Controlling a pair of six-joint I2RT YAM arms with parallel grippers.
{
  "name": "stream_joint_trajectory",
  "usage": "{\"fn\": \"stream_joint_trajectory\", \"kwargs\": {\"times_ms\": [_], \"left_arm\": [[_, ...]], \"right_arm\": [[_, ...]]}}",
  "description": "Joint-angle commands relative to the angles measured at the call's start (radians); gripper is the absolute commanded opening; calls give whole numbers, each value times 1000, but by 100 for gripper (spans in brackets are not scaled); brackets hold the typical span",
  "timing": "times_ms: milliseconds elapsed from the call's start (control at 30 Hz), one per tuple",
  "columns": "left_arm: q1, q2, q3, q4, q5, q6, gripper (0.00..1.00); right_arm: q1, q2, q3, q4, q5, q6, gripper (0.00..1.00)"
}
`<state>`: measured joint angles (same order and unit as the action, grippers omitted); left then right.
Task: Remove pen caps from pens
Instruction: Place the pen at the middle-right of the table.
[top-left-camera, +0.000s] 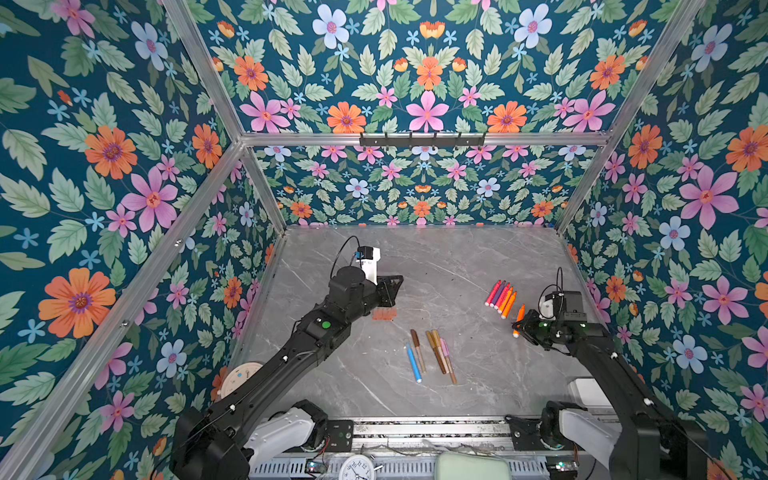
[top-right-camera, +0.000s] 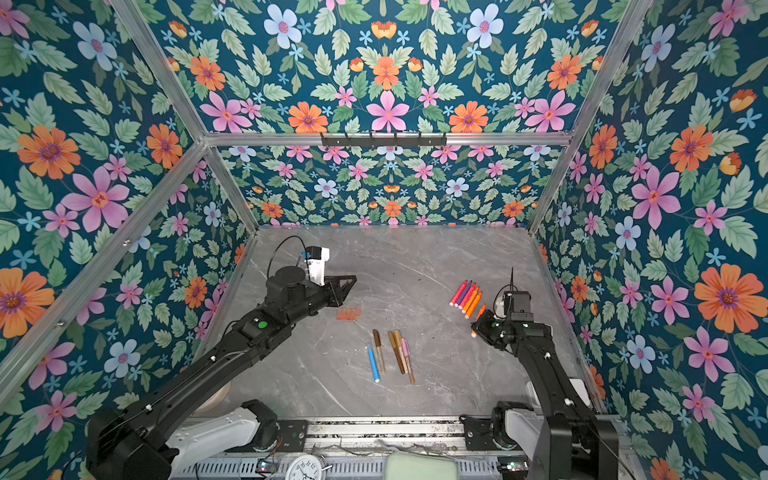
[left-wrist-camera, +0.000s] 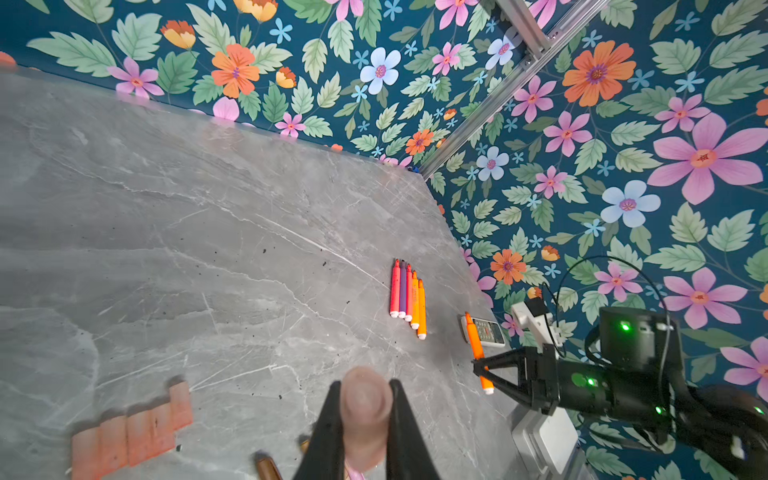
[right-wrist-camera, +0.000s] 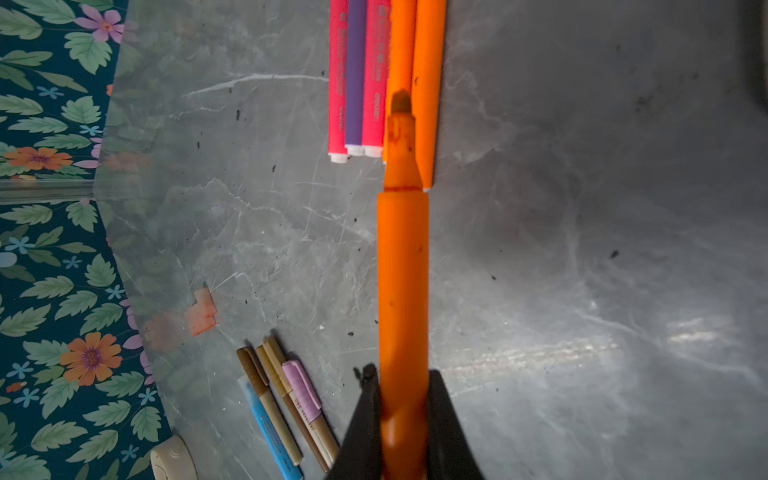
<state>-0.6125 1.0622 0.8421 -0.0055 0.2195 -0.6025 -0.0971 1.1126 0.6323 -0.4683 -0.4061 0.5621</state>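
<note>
About halfway, judging by the layout. Left gripper pinched around a loose cap, near the row of removed caps. Right gripper clamped on an orange pen with bare tip, just beside five uncapped pens. Left to do: five capped pens lying in the middle.

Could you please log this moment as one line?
left gripper: shut on pen cap | right gripper: shut on uncapped orange pen | capped pens: on table
</note>
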Motion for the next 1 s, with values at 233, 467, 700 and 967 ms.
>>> {"fn": "stream_joint_trajectory", "kwargs": {"times_ms": [233, 467, 700, 967], "left_arm": [[0, -51, -81, -2, 33, 1, 0], [0, -52, -126, 41, 49, -15, 0], [0, -41, -107, 33, 54, -5, 0], [0, -55, -99, 15, 57, -9, 0]], "right_arm": [[-39, 255, 52, 185, 31, -59, 0], [-39, 328, 61, 239, 41, -45, 0], [-41, 410, 124, 240, 84, -60, 6], [-44, 484, 167, 252, 43, -53, 26]]}}
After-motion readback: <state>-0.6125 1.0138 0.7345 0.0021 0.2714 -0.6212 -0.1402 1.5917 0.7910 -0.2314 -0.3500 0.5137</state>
